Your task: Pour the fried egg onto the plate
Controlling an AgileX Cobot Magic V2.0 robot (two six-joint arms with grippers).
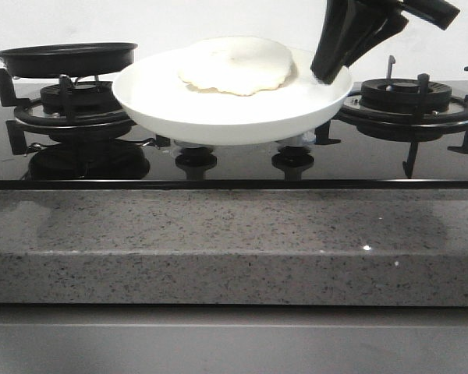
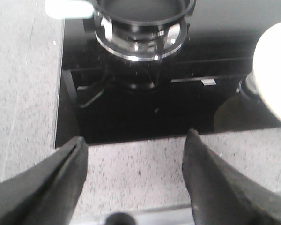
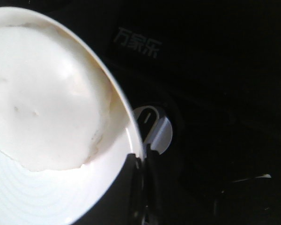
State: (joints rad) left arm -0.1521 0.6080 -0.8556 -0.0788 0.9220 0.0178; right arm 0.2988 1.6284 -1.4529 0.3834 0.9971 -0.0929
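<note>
Right gripper (image 1: 327,74) clamped on rim of one plate (image 1: 218,117), raised over hob knobs; one egg (image 1: 235,65) lies on it. Left gripper (image 2: 133,176) wide apart, empty. One pan (image 1: 66,57) on left burner.

One fried egg (image 1: 235,64); one white plate (image 1: 218,117); one black frying pan (image 1: 66,58); two burners (image 1: 409,97) showing; two stove knobs (image 1: 196,160) up front; two grippers (image 1: 327,74).
</note>
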